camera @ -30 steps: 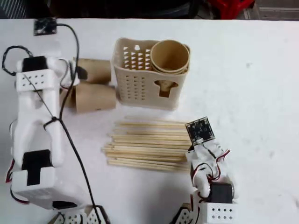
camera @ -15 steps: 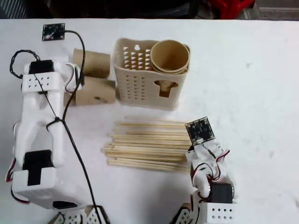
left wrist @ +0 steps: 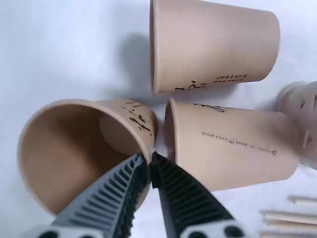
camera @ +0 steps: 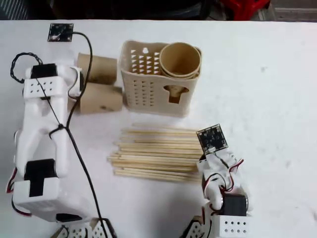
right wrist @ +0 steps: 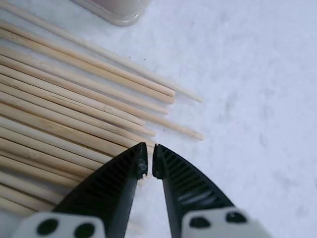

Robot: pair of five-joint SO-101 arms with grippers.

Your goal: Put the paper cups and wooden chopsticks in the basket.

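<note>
**Q:** Hand report, left side first. What have I got?

**A:** My left hand [left wrist: 149, 159] is pinched nearly closed on the rim of the open-mouthed cup [left wrist: 74, 148], 1 finger inside and 1 outside. Over the last second I pushed that arm toward the far edge of the desk [camera: 267, 99]. The front cup [camera: 101, 97] and back cup [camera: 96, 68] slid a little that way too.

**Q:** Meaning?

**A:** I judge the grip has taken, so carrying that cup to the basket [camera: 148, 94] comes next.

**Q:** How do the cups look?

**A:** Plain brown paper with a bit of dark print. All 3 lie on their sides, crowded together just left of the basket. The nested cups [camera: 180, 59] already stand upright inside it.

**Q:** And the right?

**A:** My right hand [right wrist: 149, 161] hasn't moved. It is narrow and holds nothing, poised over the ends of the wooden chopsticks [camera: 158, 153], which lie bundled on the desk in front of the basket.
</note>
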